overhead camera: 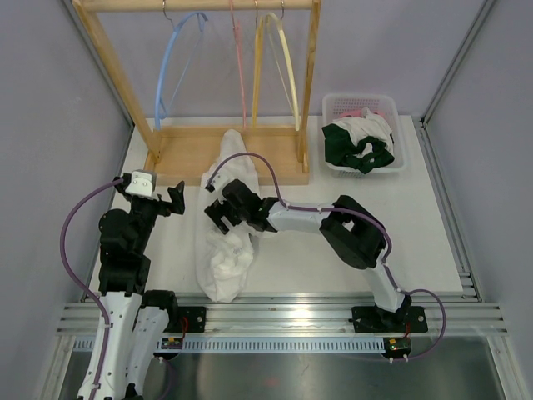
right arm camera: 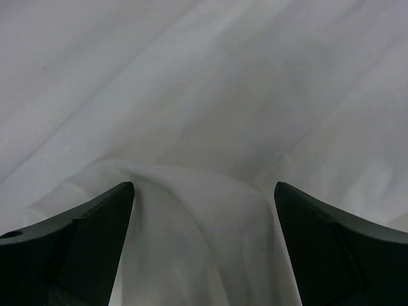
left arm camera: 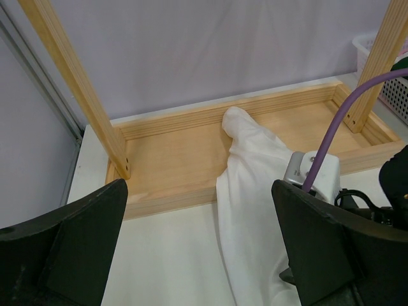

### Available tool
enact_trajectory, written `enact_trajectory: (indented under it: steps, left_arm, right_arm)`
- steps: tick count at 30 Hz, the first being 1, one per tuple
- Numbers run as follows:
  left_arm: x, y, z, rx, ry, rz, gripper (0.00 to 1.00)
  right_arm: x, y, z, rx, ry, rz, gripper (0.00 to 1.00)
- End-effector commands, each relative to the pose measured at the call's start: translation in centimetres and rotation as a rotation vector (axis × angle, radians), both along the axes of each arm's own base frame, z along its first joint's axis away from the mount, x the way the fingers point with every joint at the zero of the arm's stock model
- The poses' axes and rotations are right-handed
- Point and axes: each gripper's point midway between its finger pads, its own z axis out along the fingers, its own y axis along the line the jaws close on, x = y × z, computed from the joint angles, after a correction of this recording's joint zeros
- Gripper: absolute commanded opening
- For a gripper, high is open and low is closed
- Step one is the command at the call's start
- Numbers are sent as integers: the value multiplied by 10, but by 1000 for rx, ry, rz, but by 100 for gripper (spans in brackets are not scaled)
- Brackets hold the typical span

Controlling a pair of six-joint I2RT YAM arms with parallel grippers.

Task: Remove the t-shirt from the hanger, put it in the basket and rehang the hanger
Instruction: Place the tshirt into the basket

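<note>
White t-shirt (overhead camera: pixel 218 265) down on the table (overhead camera: pixel 416 233) — both pincers open.

You have the t-shirt lying in a long crumpled strip, its far end up on the base of the wooden rack (overhead camera: pixel 187 154) below the pink hanger (overhead camera: pixel 240 67), its near end close to the table's front edge. Your right gripper (overhead camera: pixel 218 218) sits low over the middle of the cloth, fingers spread wide with a soft fold between them and nothing pinched. Your left gripper (overhead camera: pixel 176 200) hangs just left of the shirt — jaws wide apart, holding nothing. The blue hanger (overhead camera: pixel 169 71) and yellow hanger (overhead camera: pixel 289 71) hang bare on the rail. The white basket (overhead camera: pixel 398 154) at far right holds green and white clothes.
</note>
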Motion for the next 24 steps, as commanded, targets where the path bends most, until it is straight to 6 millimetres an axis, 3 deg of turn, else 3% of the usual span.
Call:
enact_trajectory:
  steps: [1, 8, 9, 16, 20, 24]
  left_arm:
    - [2, 4, 14, -6, -47, 22, 99]
    - [2, 4, 14, -7, -44, 23, 99]
    - [2, 5, 14, -6, -44, 25, 99]
    - [3, 5, 13, -6, -43, 26, 99]
    - [2, 4, 14, -6, -44, 23, 99]
    - [3, 3, 13, -5, -40, 17, 99]
  right_arm:
    - [12, -16, 1, -32, 37, -139, 99]
    - [6, -19, -22, -107, 107, -139, 99]
    - [5, -22, -35, -134, 124, -146, 100]
    - [-9, -28, -72, -210, 258, -55, 100]
    - [-24, -47, -92, -319, 311, -31, 99]
    - [-35, -68, -102, -397, 330, -7, 67]
